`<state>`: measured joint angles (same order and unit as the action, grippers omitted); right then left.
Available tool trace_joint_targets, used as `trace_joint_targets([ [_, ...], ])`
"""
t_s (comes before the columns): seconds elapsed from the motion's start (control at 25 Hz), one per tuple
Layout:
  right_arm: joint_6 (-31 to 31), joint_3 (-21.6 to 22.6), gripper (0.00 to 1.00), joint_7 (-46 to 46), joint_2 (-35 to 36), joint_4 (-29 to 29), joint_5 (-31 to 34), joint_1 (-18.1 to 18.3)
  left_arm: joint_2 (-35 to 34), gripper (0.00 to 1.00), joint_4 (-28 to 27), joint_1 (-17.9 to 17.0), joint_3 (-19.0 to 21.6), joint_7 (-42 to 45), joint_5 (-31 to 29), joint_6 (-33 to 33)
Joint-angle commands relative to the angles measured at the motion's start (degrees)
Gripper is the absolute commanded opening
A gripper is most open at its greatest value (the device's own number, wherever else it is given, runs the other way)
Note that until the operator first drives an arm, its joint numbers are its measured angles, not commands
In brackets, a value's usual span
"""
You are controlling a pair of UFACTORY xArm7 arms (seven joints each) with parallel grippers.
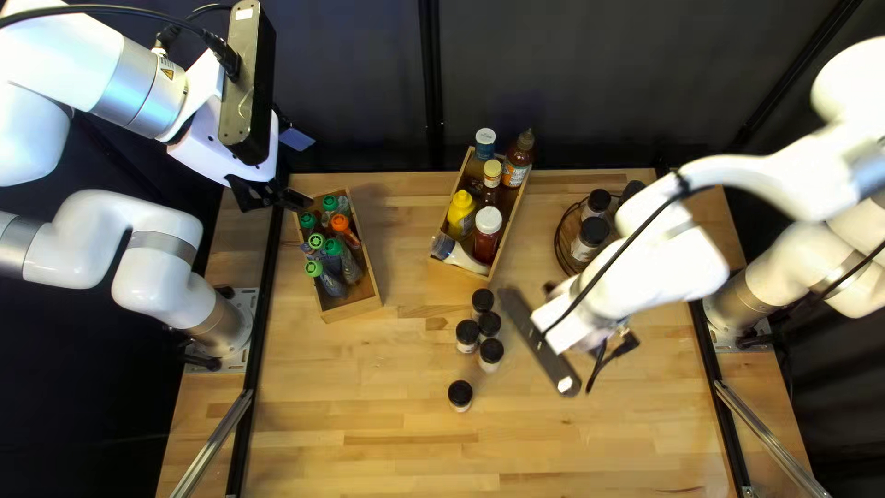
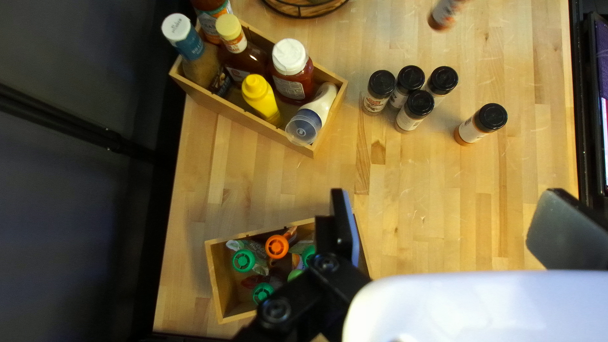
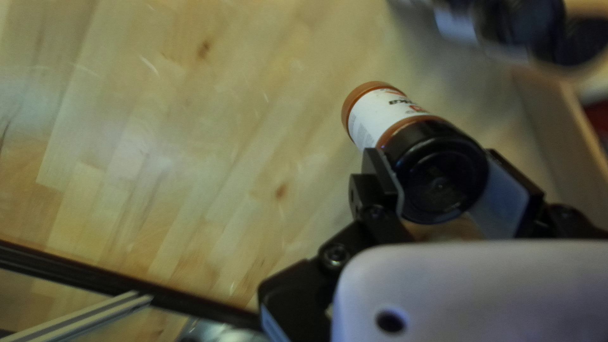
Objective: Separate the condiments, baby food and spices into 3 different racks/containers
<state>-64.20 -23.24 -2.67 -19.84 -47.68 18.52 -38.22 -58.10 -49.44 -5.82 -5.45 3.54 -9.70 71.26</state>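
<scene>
Apparently well past halfway, judging by the table [image 1: 369, 415], with only spices left to sort. At the far middle, stocked with condiments: a wooden box [image 1: 513, 219], likely done. At the far left, filled with capped baby food pouches [image 2: 244, 261]: another wooden box [image 2: 218, 288], likely done too. At the far right, begun but unfinished: the round basket [image 2: 306, 7], with at least three black-capped jars [image 1: 591, 232] in or beside it. Empty, over the far left: the left gripper [image 2: 443, 221], with fingers wide apart. Nearer than the basket: the right gripper [image 3: 437, 168], clamped on a spice jar [image 3: 389, 117] around its cap. Left of that, on the wood: five loose jars [image 1: 467, 339], four clustered, one nearer. To finish, probably: all six into the basket.
</scene>
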Motion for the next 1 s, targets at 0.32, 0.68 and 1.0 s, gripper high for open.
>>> trace_joint_targets([
  [0.32,-17.6,3.4,0.0,-11.8,-22.5,6.9,10.6,14.9,0.0,1.0,0.0,0.0,0.0,0.0,0.0,0.0],
  [0.68,-18.5,2.3,0.0,-15.8,-33.8,17.6,15.1,22.7,0.0,1.0,0.0,0.0,0.0,0.0,0.0,0.0],
  [1.0,-12.6,-1.7,0.0,-18.1,-37.1,26.9,17.1,25.7,0.0,1.0,0.0,0.0,0.0,0.0,0.0,0.0],
])
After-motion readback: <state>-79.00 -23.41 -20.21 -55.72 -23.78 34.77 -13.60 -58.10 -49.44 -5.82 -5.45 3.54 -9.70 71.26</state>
